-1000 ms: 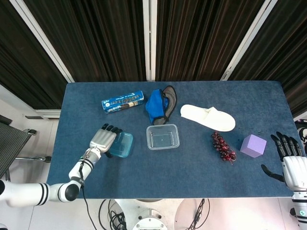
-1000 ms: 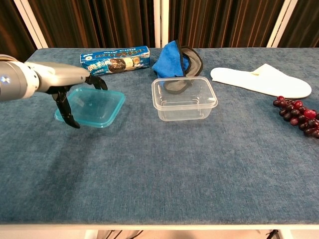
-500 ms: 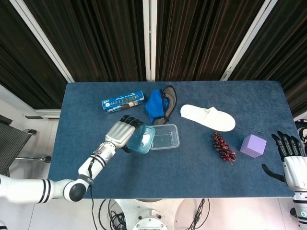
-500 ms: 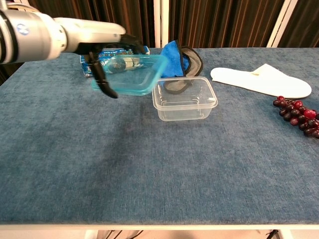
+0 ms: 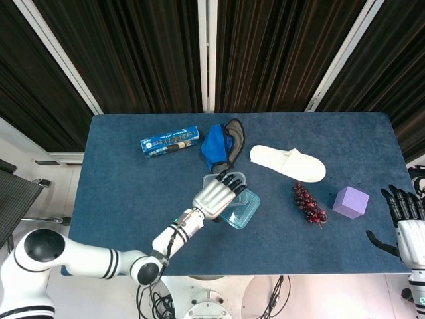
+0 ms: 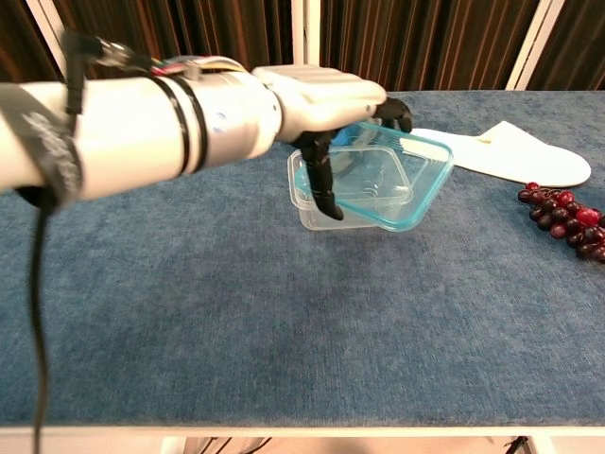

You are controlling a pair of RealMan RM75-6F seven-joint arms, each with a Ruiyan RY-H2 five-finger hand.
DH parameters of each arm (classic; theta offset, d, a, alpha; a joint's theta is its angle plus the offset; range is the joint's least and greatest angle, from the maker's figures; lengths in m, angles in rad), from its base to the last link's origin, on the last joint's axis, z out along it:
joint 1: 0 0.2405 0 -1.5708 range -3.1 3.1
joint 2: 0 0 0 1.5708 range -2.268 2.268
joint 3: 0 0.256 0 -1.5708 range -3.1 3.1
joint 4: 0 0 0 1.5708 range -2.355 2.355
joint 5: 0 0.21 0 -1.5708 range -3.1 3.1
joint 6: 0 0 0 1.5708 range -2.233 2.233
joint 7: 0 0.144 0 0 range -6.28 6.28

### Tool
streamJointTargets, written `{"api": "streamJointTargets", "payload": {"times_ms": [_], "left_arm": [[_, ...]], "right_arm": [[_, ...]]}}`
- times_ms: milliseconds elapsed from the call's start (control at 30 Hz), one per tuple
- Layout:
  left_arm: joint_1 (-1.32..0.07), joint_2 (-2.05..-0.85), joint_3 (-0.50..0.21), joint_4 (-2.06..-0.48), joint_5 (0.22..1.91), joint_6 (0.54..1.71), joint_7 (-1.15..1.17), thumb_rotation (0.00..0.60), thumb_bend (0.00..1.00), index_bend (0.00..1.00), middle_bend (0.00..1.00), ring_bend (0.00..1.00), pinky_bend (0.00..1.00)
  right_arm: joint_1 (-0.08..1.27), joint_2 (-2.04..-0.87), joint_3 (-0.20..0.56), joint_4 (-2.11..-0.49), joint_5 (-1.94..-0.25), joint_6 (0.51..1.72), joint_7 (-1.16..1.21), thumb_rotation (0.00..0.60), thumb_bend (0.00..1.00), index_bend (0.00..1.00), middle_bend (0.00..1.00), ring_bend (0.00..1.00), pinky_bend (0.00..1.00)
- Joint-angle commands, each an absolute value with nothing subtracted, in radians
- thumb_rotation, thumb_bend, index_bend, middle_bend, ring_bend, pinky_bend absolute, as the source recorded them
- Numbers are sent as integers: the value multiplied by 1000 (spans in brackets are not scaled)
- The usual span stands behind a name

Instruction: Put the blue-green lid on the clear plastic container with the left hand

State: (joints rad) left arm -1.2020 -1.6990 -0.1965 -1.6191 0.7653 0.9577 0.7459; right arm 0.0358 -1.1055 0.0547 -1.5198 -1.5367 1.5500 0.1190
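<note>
Lid is grasped by the left hand near the frame centre, tilted over the container, shifted to its right. Right hand stays off the bench at the lower right edge, fingers spread and holding nothing.

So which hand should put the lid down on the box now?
The left hand. It already holds the blue-green lid just above the clear container. The right hand is far off at the table's edge, holding nothing.
</note>
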Motion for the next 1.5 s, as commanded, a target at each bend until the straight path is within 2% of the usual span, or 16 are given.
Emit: {"api": "streamJointTargets", "payload": {"times_ms": [33,267,600,933,1167,1500], "left_arm": [[-1237,-1768,-199,-1537,766,982,791,600,127,308,201,71,89],[-1242,-1819,-176,-1440,775,999,837,600,126,309,201,71,108],[-1208,-1814,-139,-1383,787,1001,861,600,126,309,201,71,111],[-1171,-1752,-175,-1397,747,969,812,600,127,309,201,70,110],[-1194,-1686,-279,-1486,531,898,769,600,125,309,204,71,110],[-1350,-1708,-363,-1471,126,984,922,600,126,312,205,71,109]], "right_arm": [[35,-1106,55,-1517,-1535,1549,122,600,124,0,0,0,0],[38,-1110,59,-1508,-1529,1540,133,600,125,0,0,0,0],[47,-1116,63,-1500,-1524,1525,142,600,124,0,0,0,0],[47,-1120,63,-1499,-1523,1522,147,600,125,0,0,0,0],[44,-1112,64,-1509,-1529,1531,142,600,124,0,0,0,0],[51,-1107,60,-1519,-1543,1527,138,600,124,0,0,0,0]]}}
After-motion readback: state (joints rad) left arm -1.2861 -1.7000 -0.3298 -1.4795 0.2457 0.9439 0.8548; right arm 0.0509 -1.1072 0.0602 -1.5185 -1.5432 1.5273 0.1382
